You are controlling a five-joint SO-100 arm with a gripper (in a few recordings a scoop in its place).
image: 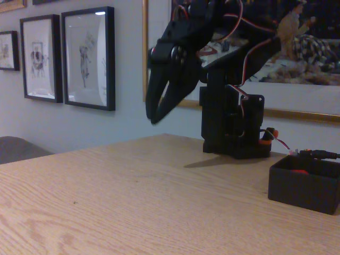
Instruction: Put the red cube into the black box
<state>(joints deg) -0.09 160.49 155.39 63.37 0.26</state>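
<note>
Gripper (158,118): empty, raised above the table (106,202), jaws nearly pressed together. Red cube (300,171): apparently already inside the black box (304,188). Advice: retract clear of the box walls.

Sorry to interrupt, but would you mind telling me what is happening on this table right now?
A black robot arm is folded up above a wooden table, its gripper hanging in the air with the fingertips close together and nothing visibly between them. At the right edge sits the black box, and a bit of red, apparently the red cube, peeks over its rim. The cube seems to be in the box already.
</note>
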